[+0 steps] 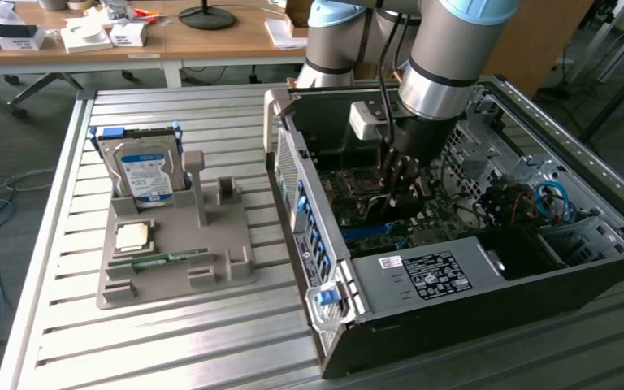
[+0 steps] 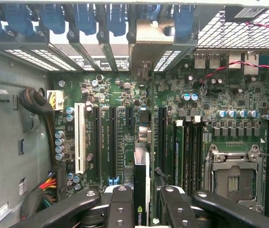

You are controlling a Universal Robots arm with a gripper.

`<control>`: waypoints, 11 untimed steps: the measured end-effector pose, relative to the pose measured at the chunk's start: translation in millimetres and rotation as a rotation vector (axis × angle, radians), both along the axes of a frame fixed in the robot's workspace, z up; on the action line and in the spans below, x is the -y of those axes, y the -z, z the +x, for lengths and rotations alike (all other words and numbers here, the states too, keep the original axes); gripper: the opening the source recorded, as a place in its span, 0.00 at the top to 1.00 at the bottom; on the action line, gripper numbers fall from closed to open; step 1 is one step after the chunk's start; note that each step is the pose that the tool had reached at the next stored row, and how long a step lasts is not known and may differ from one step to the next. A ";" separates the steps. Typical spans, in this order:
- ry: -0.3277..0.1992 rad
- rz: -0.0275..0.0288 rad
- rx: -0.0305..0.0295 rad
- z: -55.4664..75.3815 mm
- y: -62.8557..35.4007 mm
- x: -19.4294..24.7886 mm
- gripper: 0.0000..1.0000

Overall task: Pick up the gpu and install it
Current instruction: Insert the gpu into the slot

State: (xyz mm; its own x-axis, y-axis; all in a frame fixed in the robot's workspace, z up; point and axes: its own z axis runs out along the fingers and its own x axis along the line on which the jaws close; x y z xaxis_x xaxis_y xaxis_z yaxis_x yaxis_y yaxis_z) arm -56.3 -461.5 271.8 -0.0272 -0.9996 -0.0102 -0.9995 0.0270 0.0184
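Table (image 1: 182,341): slatted metal, carries the case.
Case (image 1: 431,280): open, lying on its side.
Arm (image 1: 442,73): down inside case.
Board (image 2: 219,95): beneath gpu.
Gpu (image 2: 140,185): edge-on over board slots, in claw.
Claw (image 2: 143,204): partly closed, clamping gpu.

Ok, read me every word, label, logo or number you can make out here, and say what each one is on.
Nothing reads clearly enough to quote.
gpu: green logo mark near its edge, lettering unreadable.
hard drive: blue and white label, print too small.
white label on the grey box in the computer case: print and code too small.
motherboard: white markings beside the slots, too small.
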 end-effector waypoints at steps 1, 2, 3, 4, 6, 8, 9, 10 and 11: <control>0.000 -0.0001 0.0000 0.0 0.0 0.0 0.74; 0.000 -0.0001 0.0000 0.0 0.3 -0.1 0.74; 0.000 -0.0002 -0.0001 -0.1 0.7 -0.3 0.74; 0.000 -0.0003 -0.0001 -0.1 0.8 -0.3 0.74; 0.000 0.0001 0.0000 -0.1 1.8 -0.3 0.74; 0.000 -0.0001 0.0000 -0.1 3.0 -0.4 0.74; 0.000 -0.0003 -0.0001 -0.1 3.0 -0.4 0.74; 0.000 -0.0003 -0.0001 -0.1 3.0 -0.4 0.74; 0.000 -0.0003 -0.0001 -0.1 3.1 -0.4 0.74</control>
State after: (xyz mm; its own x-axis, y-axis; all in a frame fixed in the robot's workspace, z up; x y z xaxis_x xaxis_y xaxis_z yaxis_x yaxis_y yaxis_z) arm -56.5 -461.2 268.8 -0.0274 -0.9996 -0.0099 -0.9995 0.0272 0.0185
